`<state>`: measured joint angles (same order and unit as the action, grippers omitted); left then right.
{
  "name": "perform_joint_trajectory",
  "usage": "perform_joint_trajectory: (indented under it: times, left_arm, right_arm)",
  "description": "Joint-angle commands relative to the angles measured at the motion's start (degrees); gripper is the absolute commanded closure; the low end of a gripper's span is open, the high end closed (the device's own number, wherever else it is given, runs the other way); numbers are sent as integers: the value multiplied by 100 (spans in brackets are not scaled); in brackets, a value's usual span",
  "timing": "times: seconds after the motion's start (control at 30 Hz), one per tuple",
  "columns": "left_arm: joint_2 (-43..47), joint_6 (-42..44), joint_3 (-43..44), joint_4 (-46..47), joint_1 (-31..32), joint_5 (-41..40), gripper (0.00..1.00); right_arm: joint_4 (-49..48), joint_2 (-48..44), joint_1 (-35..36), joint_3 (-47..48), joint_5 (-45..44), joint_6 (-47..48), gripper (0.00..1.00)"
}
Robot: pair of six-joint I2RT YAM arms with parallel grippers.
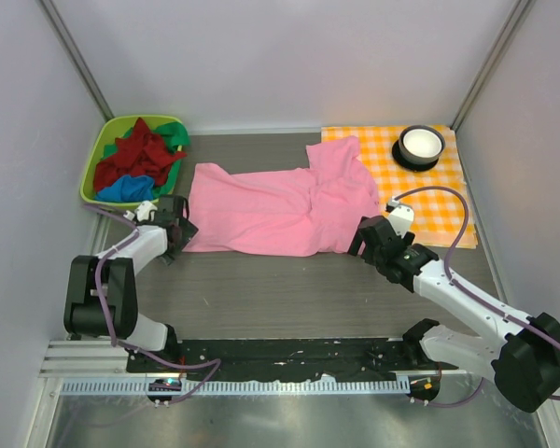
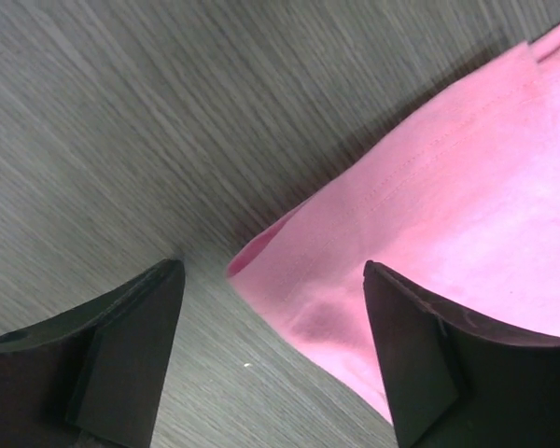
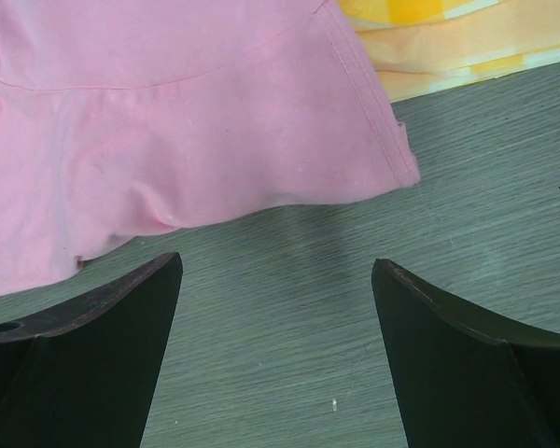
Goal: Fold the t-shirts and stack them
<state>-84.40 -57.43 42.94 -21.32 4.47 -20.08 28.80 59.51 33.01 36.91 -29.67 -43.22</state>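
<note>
A light pink t-shirt [image 1: 278, 203] lies spread and rumpled across the middle of the table. Dark red [image 1: 135, 157], green [image 1: 175, 135] and bright blue [image 1: 126, 189] t-shirts are heaped in a green basket [image 1: 91, 170] at the back left. My left gripper [image 1: 180, 231] is open at the pink shirt's left corner; that corner [image 2: 289, 280] lies between its jaws in the left wrist view. My right gripper [image 1: 367, 236] is open and empty just short of the shirt's right hem [image 3: 289, 191], over bare table.
An orange-and-white checked cloth [image 1: 448, 201] lies at the back right with a white bowl [image 1: 420, 144] on a dark coaster on it. The pink shirt's upper right part overlaps that cloth. Grey walls enclose the table.
</note>
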Motion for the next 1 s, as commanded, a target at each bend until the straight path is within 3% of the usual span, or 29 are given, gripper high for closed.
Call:
perform_joint_trajectory:
  times: [0.0, 0.13, 0.23, 0.27, 0.37, 0.63, 0.97]
  left_arm:
    - [-278, 4, -110, 444, -16, 232, 21]
    - [-410, 21, -102, 515, -25, 232, 37]
    - [-463, 30, -101, 594, -25, 241, 55]
    - [-481, 39, -101, 585, -25, 258, 70]
    - [-455, 39, -110, 568, -34, 259, 100]
    - [-42, -23, -452, 524, -157, 320, 100]
    - [99, -32, -725, 594, -297, 338, 100]
  right_arm:
    - [-102, -9, 21, -25, -144, 42, 11]
    - [47, 17, 21, -17, -249, -72, 11]
    - [257, 52, 12, 27, -504, -256, 11]
    - [389, 70, 3, 36, -574, -326, 11]
    - [609, 157, -137, 36, -742, -555, 11]
    - [522, 255, -734, -184, -751, -618, 11]
    - [-355, 755, -1245, -386, -522, -450, 14]
